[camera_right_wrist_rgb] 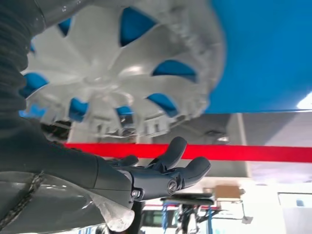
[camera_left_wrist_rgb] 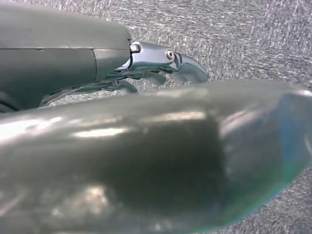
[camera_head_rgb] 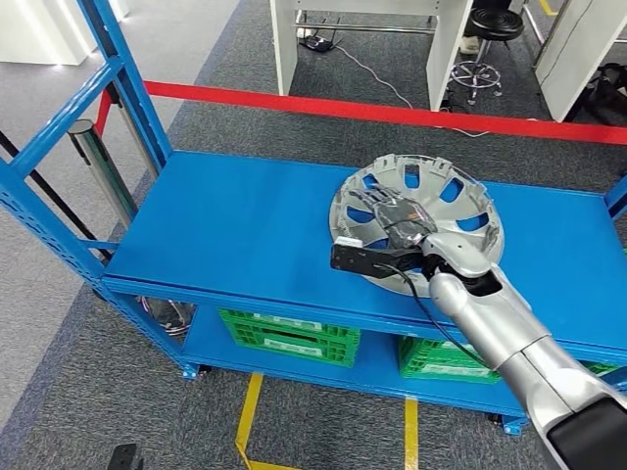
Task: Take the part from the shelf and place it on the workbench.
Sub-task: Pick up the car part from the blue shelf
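The part is a silver hubcap [camera_head_rgb: 432, 186] with spoke-shaped openings. It lies flat on the blue shelf top [camera_head_rgb: 244, 225], toward its right side. My right arm reaches in from the lower right, and my right hand [camera_head_rgb: 396, 213] is spread over the hubcap's middle with the fingers stretched out. In the right wrist view the hubcap [camera_right_wrist_rgb: 121, 87] sits close to the hand [camera_right_wrist_rgb: 162, 170], and the dark fingers [camera_right_wrist_rgb: 191, 168] are straight and grip nothing. My left hand [camera_left_wrist_rgb: 110, 63] hangs over grey carpet, its fingers [camera_left_wrist_rgb: 173, 61] extended and holding nothing.
Green crates [camera_head_rgb: 292, 338] [camera_head_rgb: 436, 357] sit on the shelf's lower level. A blue upright frame [camera_head_rgb: 125, 78] rises at the left end. A red barrier tape [camera_head_rgb: 369, 111] runs behind the shelf. Beyond it stand white bench legs [camera_head_rgb: 284, 44] and a black stool [camera_head_rgb: 488, 29].
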